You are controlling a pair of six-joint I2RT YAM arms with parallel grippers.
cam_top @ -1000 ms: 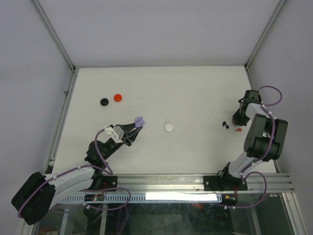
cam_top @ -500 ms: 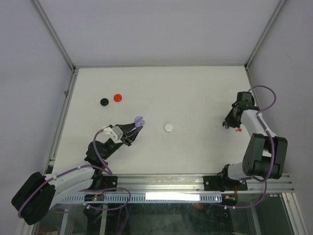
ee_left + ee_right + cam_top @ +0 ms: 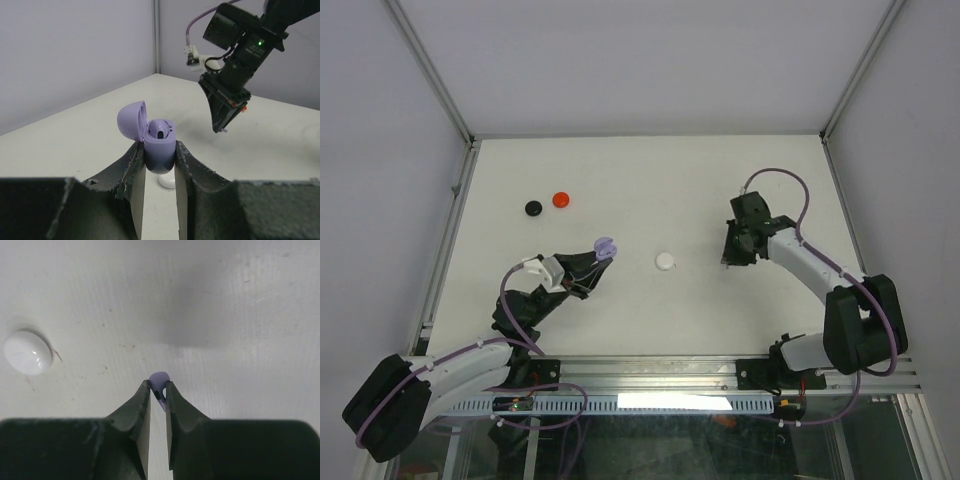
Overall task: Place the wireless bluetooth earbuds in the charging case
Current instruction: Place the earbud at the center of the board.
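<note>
Purple case [image 3: 159,152], lid [image 3: 131,119] open, in left hand [image 3: 159,149].

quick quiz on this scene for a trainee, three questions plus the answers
1. True or false: the lid of the purple case held by the left gripper is shut.
2. What is the right gripper pinching? A) a purple earbud B) a screw C) nothing
3. What colour is the cap lying beside the red cap?
Key: 1 false, the lid stands open. 2 A. 3 black.
</note>
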